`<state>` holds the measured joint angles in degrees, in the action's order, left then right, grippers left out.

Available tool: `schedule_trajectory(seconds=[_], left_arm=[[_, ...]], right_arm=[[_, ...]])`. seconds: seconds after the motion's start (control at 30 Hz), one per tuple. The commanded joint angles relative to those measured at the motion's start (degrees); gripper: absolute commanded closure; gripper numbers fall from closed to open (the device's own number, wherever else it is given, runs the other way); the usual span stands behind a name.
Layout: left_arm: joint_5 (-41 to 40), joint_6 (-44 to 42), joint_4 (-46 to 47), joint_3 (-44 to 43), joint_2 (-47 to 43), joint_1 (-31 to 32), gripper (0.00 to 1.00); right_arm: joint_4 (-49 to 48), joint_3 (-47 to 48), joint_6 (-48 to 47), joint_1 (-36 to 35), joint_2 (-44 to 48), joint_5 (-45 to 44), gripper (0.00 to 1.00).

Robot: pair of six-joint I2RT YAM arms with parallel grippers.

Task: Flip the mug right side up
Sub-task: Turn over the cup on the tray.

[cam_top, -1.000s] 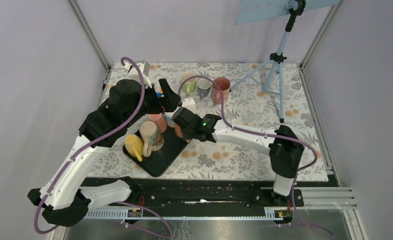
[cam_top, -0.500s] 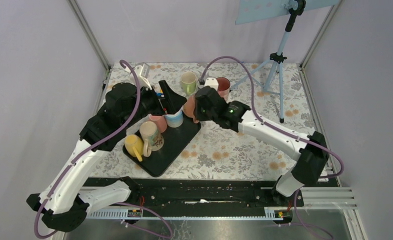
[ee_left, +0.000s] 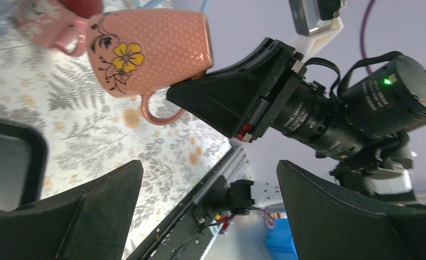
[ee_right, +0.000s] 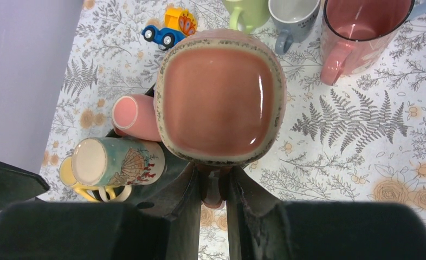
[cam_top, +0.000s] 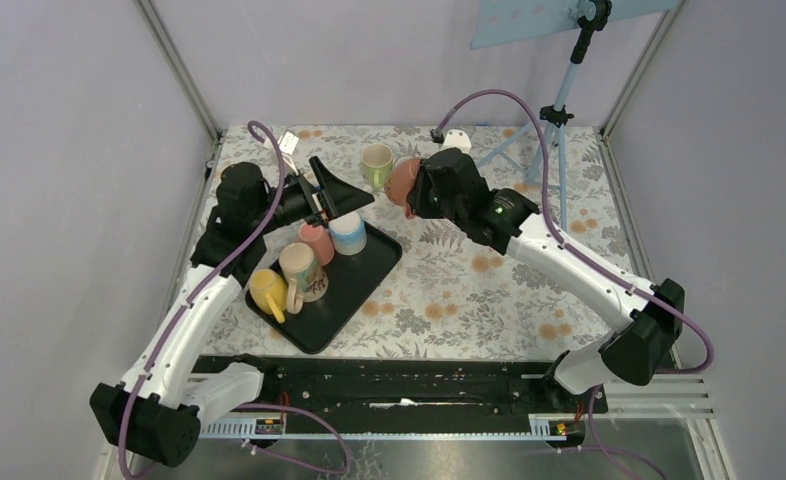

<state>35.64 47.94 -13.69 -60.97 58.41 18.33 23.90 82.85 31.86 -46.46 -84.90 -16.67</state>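
Note:
My right gripper (cam_top: pixel 419 190) is shut on the handle of a salmon-pink dotted mug (cam_top: pixel 401 182) with a yellow flower and holds it in the air over the back of the table. In the right wrist view the mug's brown base (ee_right: pixel 219 103) faces the camera, above my shut gripper (ee_right: pixel 213 181). The left wrist view shows the mug (ee_left: pixel 151 51) tilted on its side, with the handle loop below it. My left gripper (cam_top: pixel 337 188) is open and empty, raised left of the mug; it also shows in the left wrist view (ee_left: pixel 208 168).
A black tray (cam_top: pixel 354 290) holds a yellow mug (cam_top: pixel 267 290), a teal patterned mug (cam_top: pixel 304 270), a pink mug (cam_top: pixel 316 242) and a blue-white mug (cam_top: pixel 347 232). A green mug (ee_right: pixel 249 11), grey mug (ee_right: pixel 292 13), large pink mug (ee_right: pixel 362 32) and toy car (ee_right: pixel 173 27) stand behind. A tripod (cam_top: pixel 554 130) stands back right.
My right gripper lifted the salmon mug off the tray and carried it up and back to the right. My left arm turned its gripper nearly in place.

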Motion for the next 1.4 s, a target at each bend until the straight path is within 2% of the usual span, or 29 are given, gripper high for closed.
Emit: schedule_trajectory(seconds=[0.0,0.43,0.73,1.0,1.17,1.37], left_arm=[[13.5,8.9,18.8,3.5,1.0,-2.6,0.01],[17.2,24.6,41.5,13.4,6.5,-2.9,0.01],[16.0,32.7,52.6,16.8,10.6,-1.9,0.01],[13.9,44.1,70.1,19.0,14.7,0.2,0.02],[12.6,50.9,79.8,19.7,16.6,0.3,0.07],[10.4,56.6,87.4,19.8,17.3,0.3,0.19]], right_arm=[[-5.1,5.2,-1.7,0.8,3.5,0.4,1.0],[-11.1,6.4,0.9,0.9,5.4,3.4,1.0],[-15.1,6.4,4.7,0.9,5.2,7.6,1.0],[-21.6,2.7,9.6,0.9,6.4,12.5,1.0],[-27.4,0.1,12.5,1.0,7.1,15.4,1.0],[-31.8,-3.1,15.4,1.6,8.7,19.0,1.0]])
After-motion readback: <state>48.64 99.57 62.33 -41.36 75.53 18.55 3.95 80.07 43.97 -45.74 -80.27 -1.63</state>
